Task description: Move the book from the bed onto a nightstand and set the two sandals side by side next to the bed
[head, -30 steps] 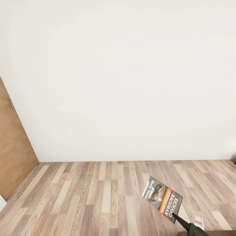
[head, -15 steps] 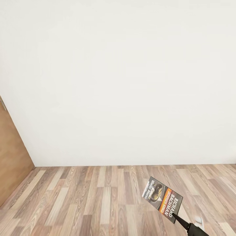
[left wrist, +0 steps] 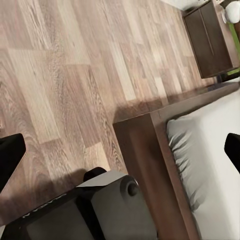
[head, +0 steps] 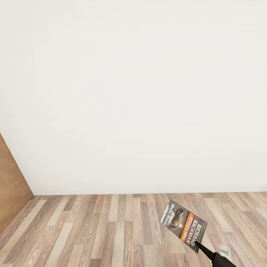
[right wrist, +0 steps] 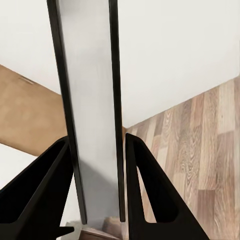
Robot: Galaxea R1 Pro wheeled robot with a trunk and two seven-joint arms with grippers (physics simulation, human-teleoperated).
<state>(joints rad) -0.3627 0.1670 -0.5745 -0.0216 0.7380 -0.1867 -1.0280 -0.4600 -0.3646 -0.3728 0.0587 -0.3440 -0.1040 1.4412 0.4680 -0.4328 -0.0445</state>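
Already the book point(head: 184, 226) is off the bed point(left wrist: 200, 150) and in the right gripper point(right wrist: 96, 190), whose two black fingers point(right wrist: 150, 195) press its covers flat from either side, pinching it near its lower end. From the head camera it hangs in the air above the plank floor point(head: 92, 230), cover facing up and toward the camera, its long axis slanting away from the gripper, up and toward the white wall point(head: 133, 92). The title letters run across that slant. From the right wrist, the grey page edge runs straight out between the fingers, so the book continues the gripper's own line.

The left gripper point(left wrist: 120, 150) is wide open and holds nothing; it hangs over the bed's dark wooden corner and grey mattress. Beyond that corner, across the floor, stands a nightstand point(left wrist: 210, 40), well apart from the bed corner. By my judgement the coming move turns on this: the right arm has the book, while the nightstand lies on the left arm's side, so the robot must turn before setting the book down.
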